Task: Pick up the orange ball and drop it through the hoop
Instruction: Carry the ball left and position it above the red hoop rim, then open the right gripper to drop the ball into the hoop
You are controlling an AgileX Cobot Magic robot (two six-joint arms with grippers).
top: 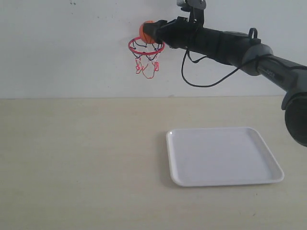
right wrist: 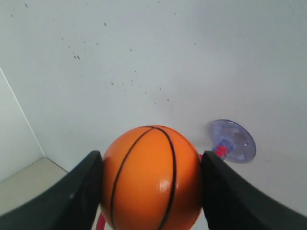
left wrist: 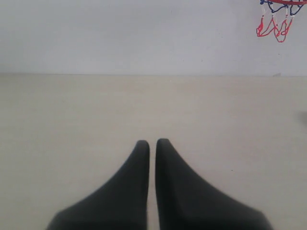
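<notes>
The orange ball (top: 146,31) with thin black seams is held just above the red ring of the hoop (top: 146,48) on the back wall. My right gripper (top: 152,31) is shut on it, one black finger on each side of the ball (right wrist: 151,177). The hoop's clear suction cup (right wrist: 232,141) shows on the wall behind the ball. The hoop's net (left wrist: 275,21) hangs in a corner of the left wrist view. My left gripper (left wrist: 152,143) hovers over the beige table, fingers together, holding nothing.
A white tray (top: 223,155) lies empty on the beige table at the right. The right arm's black cable (top: 204,81) loops down below the arm near the wall. The white wall closes off the back.
</notes>
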